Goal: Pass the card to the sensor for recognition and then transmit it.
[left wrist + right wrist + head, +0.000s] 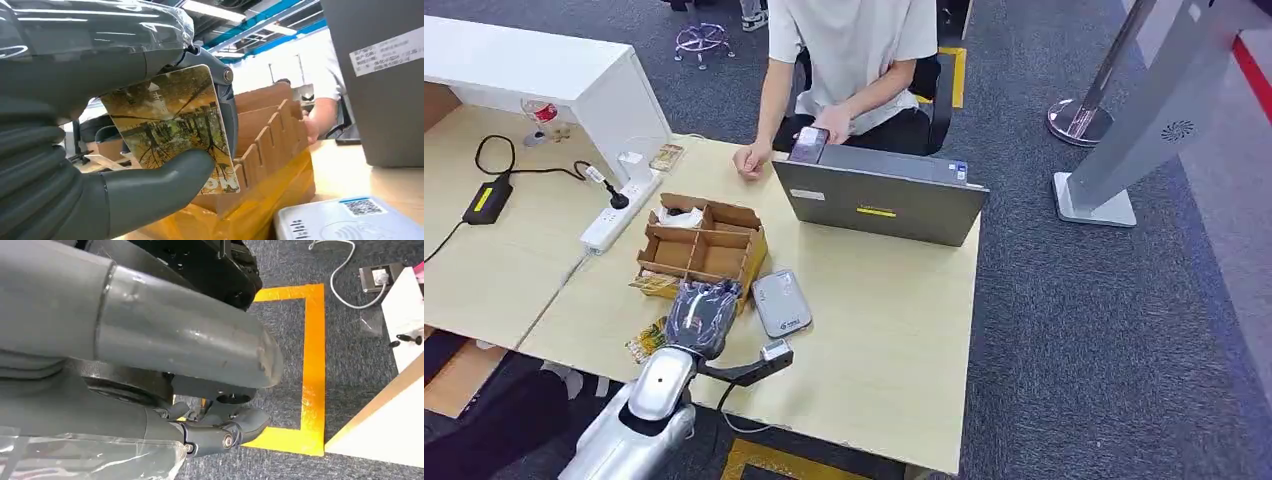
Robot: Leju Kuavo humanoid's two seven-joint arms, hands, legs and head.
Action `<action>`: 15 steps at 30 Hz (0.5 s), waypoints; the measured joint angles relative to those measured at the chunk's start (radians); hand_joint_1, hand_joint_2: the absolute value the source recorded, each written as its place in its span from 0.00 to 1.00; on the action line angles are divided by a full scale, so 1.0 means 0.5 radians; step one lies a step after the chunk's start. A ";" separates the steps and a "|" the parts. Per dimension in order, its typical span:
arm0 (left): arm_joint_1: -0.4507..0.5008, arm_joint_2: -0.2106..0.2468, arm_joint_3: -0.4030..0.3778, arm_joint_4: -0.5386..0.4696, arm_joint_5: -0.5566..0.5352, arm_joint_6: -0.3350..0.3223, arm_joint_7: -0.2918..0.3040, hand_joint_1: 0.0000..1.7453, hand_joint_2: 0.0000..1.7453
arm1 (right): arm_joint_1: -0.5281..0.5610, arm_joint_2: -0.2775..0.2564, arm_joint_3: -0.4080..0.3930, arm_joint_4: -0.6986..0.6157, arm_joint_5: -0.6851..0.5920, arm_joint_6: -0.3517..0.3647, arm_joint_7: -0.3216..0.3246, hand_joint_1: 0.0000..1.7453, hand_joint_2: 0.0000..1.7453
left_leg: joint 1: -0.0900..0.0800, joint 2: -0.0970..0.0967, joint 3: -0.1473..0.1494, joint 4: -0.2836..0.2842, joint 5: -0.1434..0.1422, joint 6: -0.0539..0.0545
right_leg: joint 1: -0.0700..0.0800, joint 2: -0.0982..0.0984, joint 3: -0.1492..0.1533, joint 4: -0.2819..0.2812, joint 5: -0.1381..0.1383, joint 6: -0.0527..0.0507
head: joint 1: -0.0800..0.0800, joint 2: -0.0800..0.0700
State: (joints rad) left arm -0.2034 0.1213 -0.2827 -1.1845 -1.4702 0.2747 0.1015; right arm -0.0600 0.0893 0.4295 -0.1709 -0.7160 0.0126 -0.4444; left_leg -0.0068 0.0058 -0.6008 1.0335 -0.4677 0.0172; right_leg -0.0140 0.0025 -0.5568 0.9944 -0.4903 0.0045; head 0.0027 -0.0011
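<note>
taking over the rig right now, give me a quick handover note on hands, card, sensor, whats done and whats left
Left hand: holds the card between thumb and fingers, beside the cardboard divider box.
Right hand: hangs over the floor by the yellow tape, fingers stretched out, nothing in it.
Sensor: the grey reader lies flat on the table, right of the left hand.
Done: card picked up.
Left: bring the card to the sensor for recognition, then pass it on, probably to the person seated behind the laptop.
</note>
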 joint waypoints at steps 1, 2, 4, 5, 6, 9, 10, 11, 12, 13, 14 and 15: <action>0.000 -0.002 0.000 0.000 0.003 0.005 -0.004 1.00 1.00 | 0.000 0.000 0.000 0.000 -0.003 0.004 -0.001 0.00 0.00 | 0.000 0.000 0.000 0.000 0.000 0.000 | 0.000 0.000 0.000 0.000 0.000 0.000 | 0.000 0.000; 0.000 -0.005 0.000 0.000 0.003 0.009 -0.008 1.00 1.00 | 0.000 -0.001 0.000 0.000 -0.002 0.020 0.005 0.00 0.00 | 0.000 0.000 0.000 0.000 0.000 0.000 | 0.000 0.000 0.000 0.000 0.000 0.000 | 0.001 0.000; -0.001 -0.011 0.000 0.000 0.008 0.020 -0.023 1.00 1.00 | 0.000 -0.003 0.000 0.001 0.001 0.052 0.018 0.00 0.00 | 0.000 0.000 0.000 0.000 0.000 0.000 | 0.000 0.000 0.000 0.000 0.000 0.000 | 0.000 0.000; -0.002 -0.015 0.000 0.000 0.009 0.021 -0.022 1.00 1.00 | 0.000 -0.006 0.000 0.001 0.002 0.063 0.024 0.00 0.00 | 0.000 0.000 0.000 0.000 0.000 0.000 | 0.000 0.000 0.000 0.000 0.000 0.000 | 0.000 0.000; -0.003 -0.019 -0.001 0.000 0.009 0.021 -0.022 1.00 1.00 | -0.001 -0.009 0.000 0.001 0.003 0.069 0.027 0.00 0.00 | 0.000 0.000 0.000 0.000 0.000 0.000 | 0.000 0.000 0.000 0.000 0.000 0.000 | 0.001 0.000; -0.009 -0.027 -0.001 0.000 0.004 0.020 -0.022 1.00 1.00 | -0.001 -0.015 0.000 0.001 0.009 0.074 0.041 0.00 0.00 | 0.000 0.000 0.000 0.000 0.000 0.000 | 0.000 0.000 0.000 0.000 0.000 0.000 | 0.000 0.000; -0.012 -0.029 -0.001 0.000 -0.001 0.020 -0.022 1.00 1.00 | -0.001 -0.015 0.000 0.001 0.010 0.074 0.046 0.00 0.00 | 0.000 0.000 0.000 0.000 0.000 0.000 | 0.000 0.000 0.000 0.000 0.000 0.000 | 0.000 0.000; -0.017 -0.030 -0.001 0.002 -0.013 0.027 -0.020 1.00 1.00 | -0.001 -0.016 0.000 0.001 0.011 0.074 0.051 0.00 0.00 | 0.000 0.000 0.000 0.000 0.000 0.000 | 0.000 0.000 0.000 0.000 0.000 0.000 | 0.001 0.000; -0.021 -0.033 -0.001 0.006 -0.024 0.042 -0.019 1.00 1.00 | -0.002 -0.017 0.000 0.001 0.011 0.072 0.056 0.00 0.00 | 0.000 0.000 0.000 0.000 0.000 0.000 | 0.000 0.000 0.000 0.000 0.000 0.000 | 0.001 0.000; -0.028 -0.036 -0.001 0.012 -0.033 0.061 -0.018 1.00 1.00 | -0.003 -0.017 0.000 0.001 0.014 0.070 0.059 0.00 0.00 | 0.000 0.000 0.000 0.000 0.000 0.000 | 0.000 0.000 0.000 0.000 0.000 0.000 | 0.000 0.000; -0.036 -0.038 -0.001 0.021 -0.045 0.076 -0.018 1.00 1.00 | -0.004 -0.017 0.001 0.001 0.017 0.066 0.063 0.00 0.00 | 0.000 0.000 0.000 0.000 0.000 0.000 | 0.000 0.000 0.000 0.000 0.000 0.000 | 0.000 0.000; -0.043 -0.040 -0.001 0.028 -0.055 0.090 -0.018 1.00 1.00 | -0.005 -0.017 0.001 0.001 0.023 0.055 0.063 0.00 0.00 | 0.000 0.000 0.000 0.000 0.000 0.000 | 0.000 0.000 0.000 0.000 0.000 0.000 | 0.000 0.000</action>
State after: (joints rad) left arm -0.2247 0.1015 -0.2831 -1.1704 -1.4977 0.3197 0.0923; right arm -0.0627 0.0809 0.4299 -0.1705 -0.7046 0.0400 -0.4128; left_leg -0.0067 0.0058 -0.6008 1.0335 -0.4676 0.0172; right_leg -0.0140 0.0026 -0.5568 0.9944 -0.4902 0.0045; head 0.0027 -0.0011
